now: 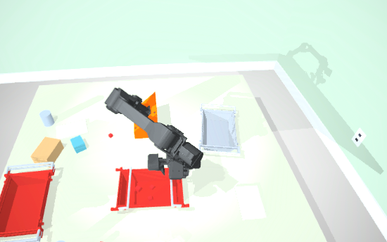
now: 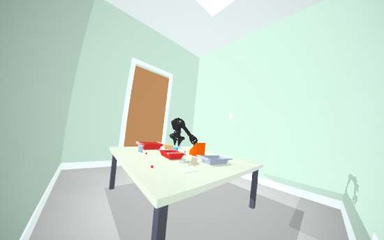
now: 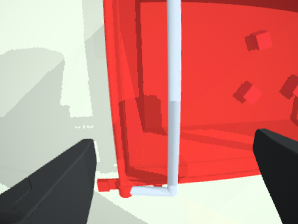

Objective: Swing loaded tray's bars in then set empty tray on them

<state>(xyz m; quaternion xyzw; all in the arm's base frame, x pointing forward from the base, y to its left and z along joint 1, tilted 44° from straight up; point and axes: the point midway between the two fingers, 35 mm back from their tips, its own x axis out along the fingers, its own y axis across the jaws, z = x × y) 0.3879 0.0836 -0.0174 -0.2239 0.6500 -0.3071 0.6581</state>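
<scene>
The end effector (image 1: 165, 165) (image 2: 177, 144) (image 3: 177, 144) is spread wide, holding nothing. The empty red tray (image 1: 25, 200) (image 2: 151, 146) sits apart from the full tray (image 1: 149, 206) (image 2: 172, 157) (image 3: 114, 100). It looks light, stiff and slippery; pinch its rim.

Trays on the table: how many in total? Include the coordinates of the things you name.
3: loaded red tray (image 1: 122, 186) (image 2: 173, 157) (image 3: 215, 110), partly under the arm (image 1: 141, 118) (image 2: 187, 131); second red tray (image 1: 24, 197) (image 2: 151, 146), at the top view's left edge; grey tray (image 1: 218, 130) (image 2: 215, 161), right of the arm.

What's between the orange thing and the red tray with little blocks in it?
In the top view, part of the black arm crosses above that stretch.
</scene>
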